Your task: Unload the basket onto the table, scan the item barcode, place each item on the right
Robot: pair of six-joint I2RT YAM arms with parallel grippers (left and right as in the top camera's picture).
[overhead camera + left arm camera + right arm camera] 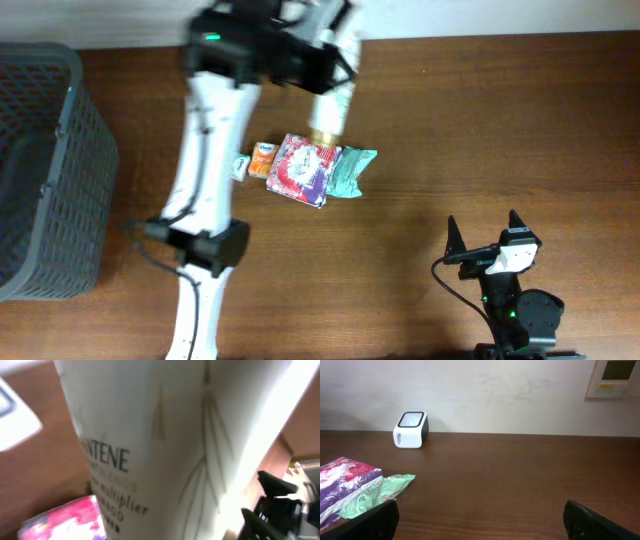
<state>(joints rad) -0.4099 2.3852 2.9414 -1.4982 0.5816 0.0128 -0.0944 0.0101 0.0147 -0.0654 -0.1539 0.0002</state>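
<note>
Brown wooden table (500,120) meets a pale wall; above it the white Pantene bottle (332,108) hangs clamped in the left pincer (335,60), just over a pink packet (300,168) and a green packet (350,170). Well apart from that pincer, the right pincer (483,225) sits with jaws wide and empty, a small white scanner (411,429) far ahead of it.

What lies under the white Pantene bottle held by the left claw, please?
The pink and purple patterned packet lies on the brown wooden table below the white Pantene bottle; the bottle's end hides part of its edge.
</note>
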